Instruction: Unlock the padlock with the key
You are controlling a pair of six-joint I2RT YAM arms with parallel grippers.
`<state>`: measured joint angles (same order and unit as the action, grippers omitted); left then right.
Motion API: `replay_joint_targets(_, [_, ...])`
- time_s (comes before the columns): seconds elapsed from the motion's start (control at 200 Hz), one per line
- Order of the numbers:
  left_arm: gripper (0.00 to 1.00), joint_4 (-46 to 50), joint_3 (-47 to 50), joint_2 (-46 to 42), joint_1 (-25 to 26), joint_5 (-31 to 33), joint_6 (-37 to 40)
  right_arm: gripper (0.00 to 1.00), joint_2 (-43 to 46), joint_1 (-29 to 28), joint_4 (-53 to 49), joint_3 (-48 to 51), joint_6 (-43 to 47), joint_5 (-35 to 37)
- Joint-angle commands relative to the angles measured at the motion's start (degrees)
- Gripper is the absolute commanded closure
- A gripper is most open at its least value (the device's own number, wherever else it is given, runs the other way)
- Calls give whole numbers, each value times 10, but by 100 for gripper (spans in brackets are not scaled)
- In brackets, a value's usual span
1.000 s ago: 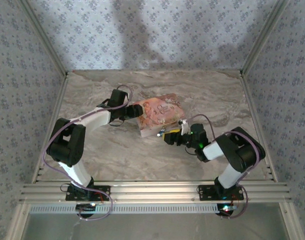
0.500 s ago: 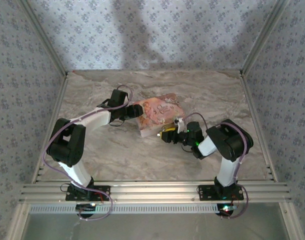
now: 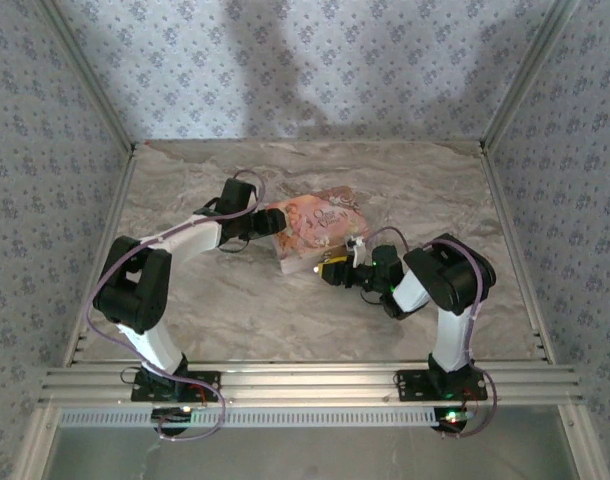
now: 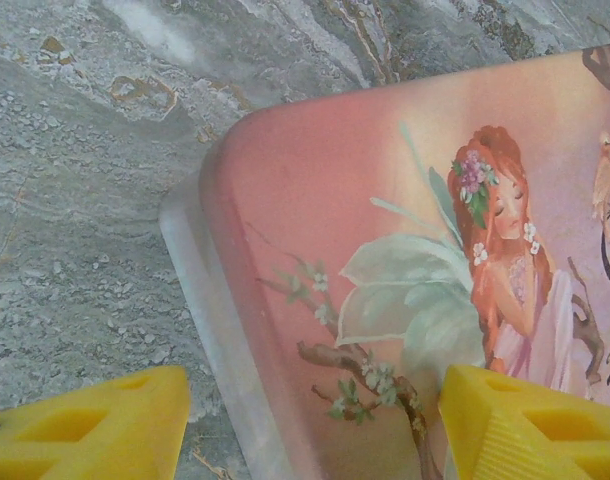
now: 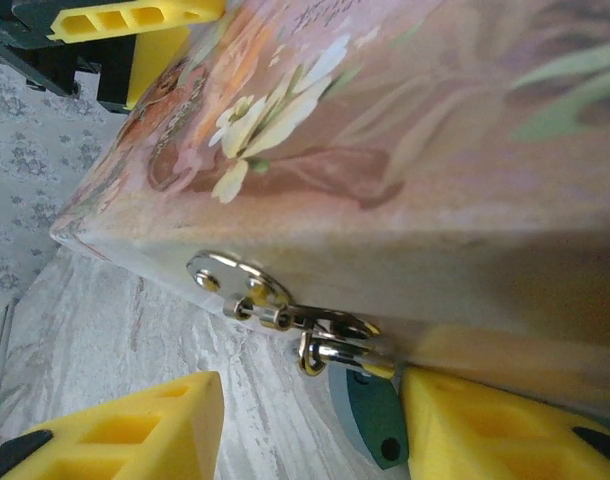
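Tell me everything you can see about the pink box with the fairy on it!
The pink box lies closed on the marble table. Its lid shows a red-haired fairy with pale wings and blossoms; corners are rounded, with a whitish rim beneath. A shiny silver latch on its front carries a small blue-green padlock. The open left claw straddles one corner, and the open right claw sits by the latch.

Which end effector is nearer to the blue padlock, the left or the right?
Right. The padlock sits just inside the right end effector, beside one finger; the left end effector straddles the opposite corner of the box.
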<state>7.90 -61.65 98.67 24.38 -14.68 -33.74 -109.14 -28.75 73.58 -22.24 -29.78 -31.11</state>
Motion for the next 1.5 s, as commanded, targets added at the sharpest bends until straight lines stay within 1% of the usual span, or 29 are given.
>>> replay_joint_targets(0.0, [32, 30, 18, 3, 8, -3, 2, 51, -3, -3, 60, -10, 0, -20])
replay_joint_targets(0.255, [32, 30, 19, 3, 8, -2, 2, 61, -5, -2, 47, -10, 2, -15])
replay_joint_targets(0.605, [32, 28, 21, 3, 8, -2, 1, 71, -11, 1, 41, 6, 7, 1])
replay_joint_targets(0.764, [32, 26, 22, 2, 8, -2, 0, 80, -12, 3, 36, 9, 8, 4])
replay_joint_targets(1.089, [32, 26, 26, -3, 8, 1, 0, 93, -9, 6, 37, 11, -4, 12])
replay_joint_targets(1.274, [32, 26, 29, -7, 8, 3, 0, 95, -7, 11, 47, 19, -19, 24])
replay_joint_targets(1.494, [32, 26, 32, -6, 8, 5, 0, 96, 3, 23, 60, 28, -41, 29])
